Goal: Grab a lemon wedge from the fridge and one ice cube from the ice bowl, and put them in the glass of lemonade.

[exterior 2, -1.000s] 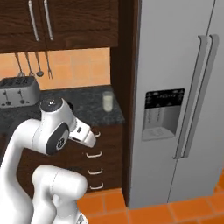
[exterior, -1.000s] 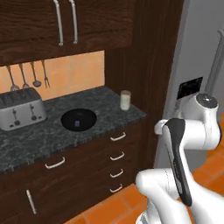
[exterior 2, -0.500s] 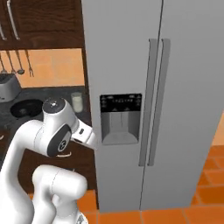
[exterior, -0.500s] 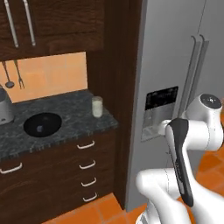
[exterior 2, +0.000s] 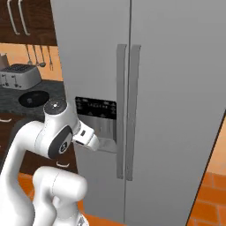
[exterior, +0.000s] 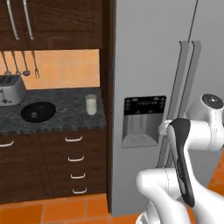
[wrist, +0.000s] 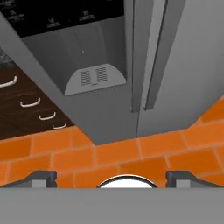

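Observation:
The grey fridge (exterior: 148,57) stands shut, its two bar handles (exterior 2: 126,110) side by side and its black dispenser (exterior 2: 95,118) on the left door. The lemon wedge is hidden. On the dark counter left of the fridge stand the glass of lemonade (exterior: 91,104) and the black ice bowl (exterior: 38,112); the ice cube is too small to make out. In the hand view my gripper (wrist: 112,177) is open and empty, hanging low before the fridge (wrist: 175,87) and looking down at its foot and the dispenser (wrist: 94,78). My folded arm (exterior: 183,166) is in front of the fridge doors.
A silver toaster (exterior: 11,89) sits at the counter's left, with utensils hanging on the orange wall above. Dark drawers (exterior: 76,157) run under the counter and dark cabinets above it. Orange tiled floor (wrist: 131,153) lies before the fridge.
Both base views have swung rightward with the base: counter, bowl and glass slid left, and the fridge now stands in front. The gripper stays open.

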Tool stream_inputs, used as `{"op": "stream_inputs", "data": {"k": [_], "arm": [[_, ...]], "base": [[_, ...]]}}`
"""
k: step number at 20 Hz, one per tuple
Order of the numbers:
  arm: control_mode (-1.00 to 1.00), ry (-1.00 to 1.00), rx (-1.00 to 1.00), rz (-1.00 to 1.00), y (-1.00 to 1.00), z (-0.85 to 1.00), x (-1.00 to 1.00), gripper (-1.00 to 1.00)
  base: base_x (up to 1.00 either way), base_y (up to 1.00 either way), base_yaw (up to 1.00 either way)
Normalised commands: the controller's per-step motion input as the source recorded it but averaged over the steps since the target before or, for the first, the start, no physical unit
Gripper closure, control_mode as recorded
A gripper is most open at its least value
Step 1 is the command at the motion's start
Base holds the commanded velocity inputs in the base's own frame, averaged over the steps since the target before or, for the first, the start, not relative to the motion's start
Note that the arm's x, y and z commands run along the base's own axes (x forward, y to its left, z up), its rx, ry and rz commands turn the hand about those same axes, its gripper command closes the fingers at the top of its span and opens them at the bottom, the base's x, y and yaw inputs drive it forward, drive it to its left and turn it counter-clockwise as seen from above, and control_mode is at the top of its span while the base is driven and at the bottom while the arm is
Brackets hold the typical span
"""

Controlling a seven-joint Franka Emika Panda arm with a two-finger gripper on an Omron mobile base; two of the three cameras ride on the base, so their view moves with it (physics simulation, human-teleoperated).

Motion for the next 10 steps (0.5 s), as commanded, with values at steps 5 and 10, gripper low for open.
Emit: {"op": "stream_inputs", "data": {"k": [5, 10], "arm": [[1.0, 0.0, 0.0, 0.0, 0.0, 0.0, 0.0, -1.0], [1.0, 0.0, 0.0, 0.0, 0.0, 0.0, 0.0, -1.0]], "base": [[0.0, -0.48, 0.12], [-0.7, -0.25, -0.1]]}}
